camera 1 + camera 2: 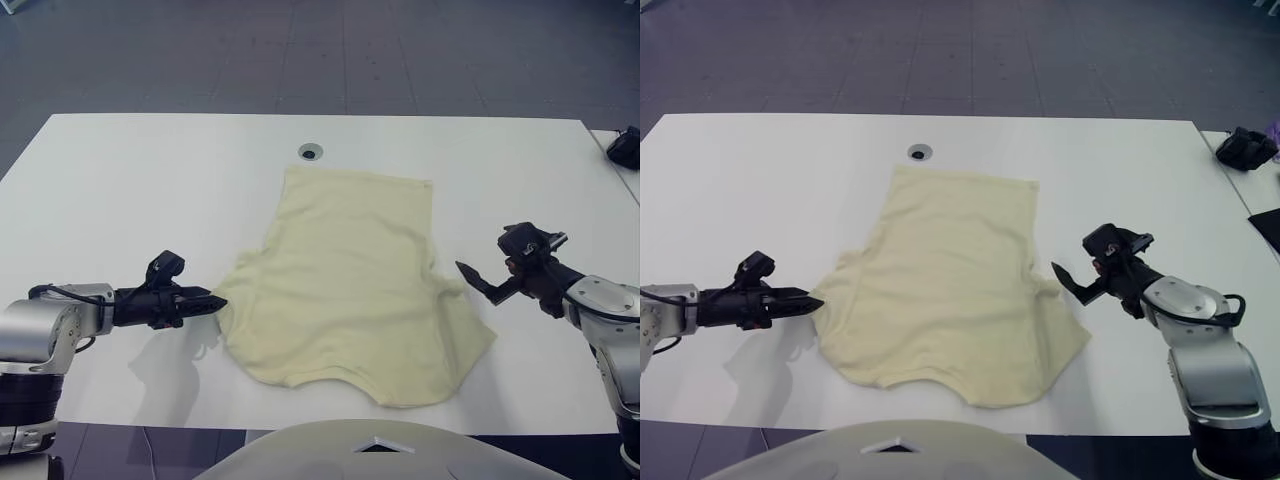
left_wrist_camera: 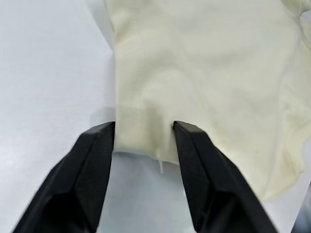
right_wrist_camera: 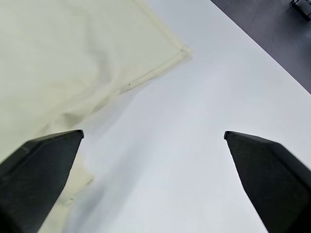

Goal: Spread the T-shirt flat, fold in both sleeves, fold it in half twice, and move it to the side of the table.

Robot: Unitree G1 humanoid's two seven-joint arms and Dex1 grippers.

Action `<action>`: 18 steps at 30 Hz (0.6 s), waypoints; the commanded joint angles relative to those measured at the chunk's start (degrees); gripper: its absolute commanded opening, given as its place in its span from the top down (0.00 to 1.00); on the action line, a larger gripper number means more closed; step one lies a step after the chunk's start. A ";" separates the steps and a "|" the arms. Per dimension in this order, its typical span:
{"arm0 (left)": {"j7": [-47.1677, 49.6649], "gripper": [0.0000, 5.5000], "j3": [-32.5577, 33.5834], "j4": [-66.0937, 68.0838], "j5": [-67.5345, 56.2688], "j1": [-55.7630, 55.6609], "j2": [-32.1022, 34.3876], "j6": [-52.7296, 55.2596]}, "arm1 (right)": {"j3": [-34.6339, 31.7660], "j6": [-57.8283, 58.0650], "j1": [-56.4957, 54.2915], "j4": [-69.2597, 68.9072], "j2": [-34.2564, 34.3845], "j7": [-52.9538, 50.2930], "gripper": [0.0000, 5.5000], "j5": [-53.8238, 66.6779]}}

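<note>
While shirt (image 1: 350, 290) lies roughly flat at centre of table (image 1: 120, 180) | step: likely sleeve folds | left gripper (image 1: 217, 302) jaws apart, straddling left sleeve (image 2: 143, 138) | right gripper (image 1: 480, 282) spread wide beside shirt | next: pinch, fold inward

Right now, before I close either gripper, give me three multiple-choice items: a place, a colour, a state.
1. Where is the left gripper? A at the T-shirt's left edge; B at the table's far edge; C on the shirt's middle.
2. What colour is the T-shirt? A dark blue; B pale yellow; C red.
3. How is the right gripper? A shut on the shirt; B open, holding nothing; C shut, empty.
Answers: 1 A, its fingers flank the cloth's edge; 2 B, pale yellow against the white table; 3 B, its fingers stand wide apart over bare table.
</note>
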 commanded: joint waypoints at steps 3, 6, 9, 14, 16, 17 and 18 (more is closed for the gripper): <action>0.33 0.80 -2.81 2.46 1.55 -0.62 1.34 -0.94 | 0.93 -1.08 -1.16 1.04 -1.18 -0.03 0.02 -0.79; 0.57 0.89 -3.33 2.68 1.60 -0.98 1.23 -1.35 | 1.04 -1.42 -1.52 1.39 -1.62 0.18 0.02 -1.02; 0.72 0.98 -3.72 2.88 1.69 -0.97 1.05 -2.13 | 1.10 -1.72 -1.64 1.58 -2.20 0.55 0.02 -1.18; 2.53 1.00 -2.79 6.00 2.64 -3.22 0.50 -4.15 | 1.04 -2.11 -2.03 2.08 -2.68 0.95 0.02 -1.36; 3.02 1.00 -2.64 9.97 3.92 -5.56 0.93 -6.03 | 1.00 -2.35 -2.26 2.47 -2.80 1.05 0.02 -1.51; 2.99 1.00 -2.74 11.57 4.55 -6.64 1.40 -6.84 | 1.01 -2.50 -2.52 2.77 -2.91 1.12 0.02 -1.61; 2.91 1.00 -2.92 12.85 5.06 -7.82 1.83 -7.29 | 0.93 -2.62 -2.73 3.06 -3.05 1.19 0.02 -1.66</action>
